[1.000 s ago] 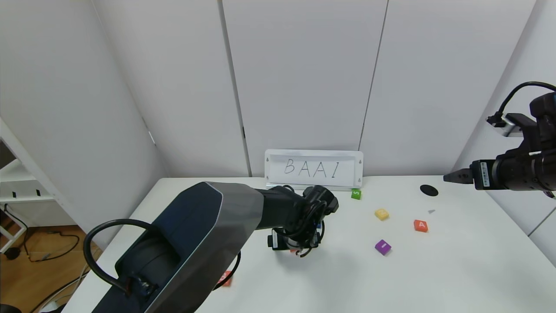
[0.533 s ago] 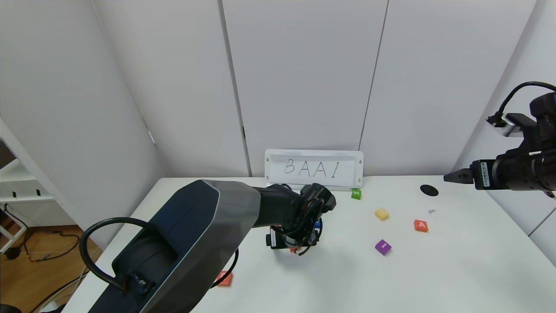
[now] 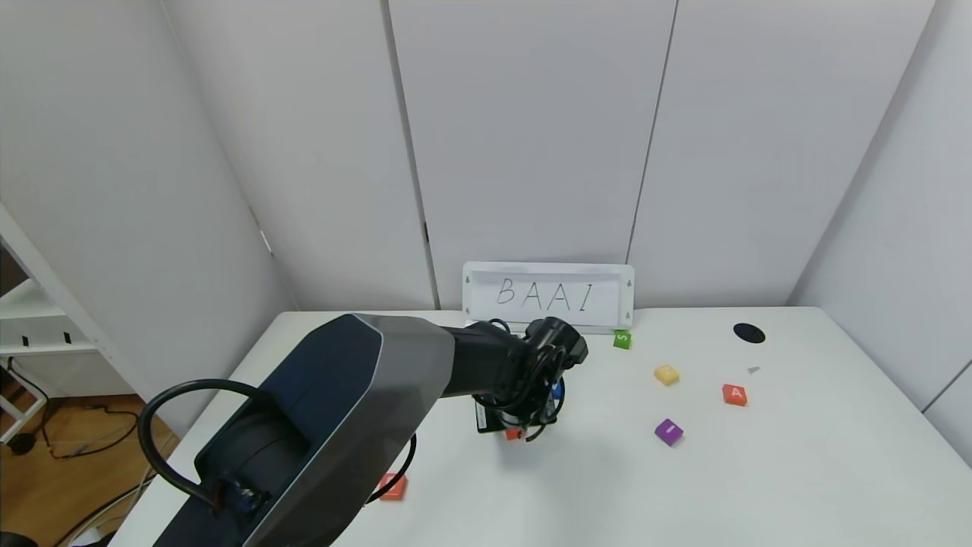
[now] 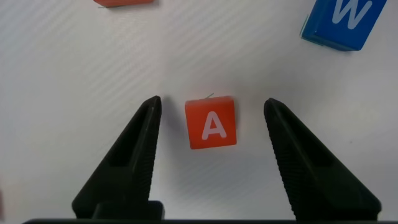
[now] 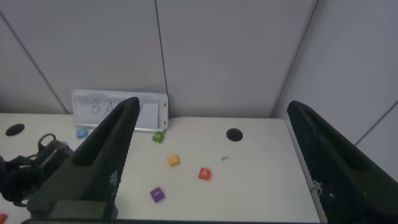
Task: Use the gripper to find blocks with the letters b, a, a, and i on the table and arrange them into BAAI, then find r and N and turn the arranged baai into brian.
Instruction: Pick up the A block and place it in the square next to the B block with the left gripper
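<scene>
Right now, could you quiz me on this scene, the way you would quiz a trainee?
1. Which letter lies between the left tool's jaws?
a) W
b) A
c) S
2. True or false: the right tool's jaws are shut.
3. Fill in: the sign at the far edge of the table reads ____.

Key:
1. b. The jaws stand on either side of it, with a gap on each side.
2. False. They stand wide apart.
3. BAAI
</scene>
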Controlling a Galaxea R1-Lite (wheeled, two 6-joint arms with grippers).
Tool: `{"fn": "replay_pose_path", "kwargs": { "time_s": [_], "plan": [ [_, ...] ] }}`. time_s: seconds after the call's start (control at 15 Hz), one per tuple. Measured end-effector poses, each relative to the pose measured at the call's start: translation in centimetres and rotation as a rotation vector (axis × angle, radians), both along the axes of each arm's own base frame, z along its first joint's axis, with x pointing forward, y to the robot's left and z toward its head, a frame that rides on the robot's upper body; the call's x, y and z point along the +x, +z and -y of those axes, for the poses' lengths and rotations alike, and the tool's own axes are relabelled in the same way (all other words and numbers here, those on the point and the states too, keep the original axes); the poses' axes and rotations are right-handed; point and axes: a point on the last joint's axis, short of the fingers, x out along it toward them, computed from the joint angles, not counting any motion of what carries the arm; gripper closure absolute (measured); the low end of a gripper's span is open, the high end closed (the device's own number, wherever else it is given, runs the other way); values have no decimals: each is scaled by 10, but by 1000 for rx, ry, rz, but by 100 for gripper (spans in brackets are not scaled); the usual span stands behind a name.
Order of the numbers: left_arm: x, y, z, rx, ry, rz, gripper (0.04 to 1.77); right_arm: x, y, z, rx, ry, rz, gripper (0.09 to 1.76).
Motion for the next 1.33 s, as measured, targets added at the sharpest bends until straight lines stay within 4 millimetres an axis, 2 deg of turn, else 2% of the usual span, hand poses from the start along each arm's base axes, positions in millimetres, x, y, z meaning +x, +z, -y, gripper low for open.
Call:
{"fn": "replay_pose_path", "kwargs": {
  "time_s": [0.13, 0.2, 0.27, 0.4, 0.47, 0.6, 0.67, 0.73, 0.93, 1.33],
  "plan": [
    [0, -1, 0, 2, 1, -2, 92, -37, 8, -1, -2, 0, 102, 14],
    [0, -1, 0, 2, 0, -2, 102, -42, 8, -1, -1, 0, 114, 14],
    [0, -2, 0, 3, 0, -4, 130, -36, 8, -1, -1, 0, 98, 14],
    [0, -2, 0, 4, 0, -4, 132, 5, -1, 0, 1, 0, -14, 14],
    [0, -2, 0, 4, 0, -4, 132, 46, -15, 1, 2, 0, -130, 14],
    [0, -2, 0, 4, 0, -3, 132, 120, -56, 2, 6, -1, -358, 14],
    [1, -2, 0, 2, 1, -2, 132, 149, -79, 3, 8, -1, -457, 14],
    [0, -2, 0, 4, 0, -3, 132, 168, -96, 3, 9, -1, -525, 14],
    [0, -1, 0, 3, 0, -3, 132, 196, -127, 4, 11, -5, -635, 14],
    [-1, 2, -1, 3, 0, 0, 132, 207, -140, 5, 12, -5, -681, 14]
  ]
}}
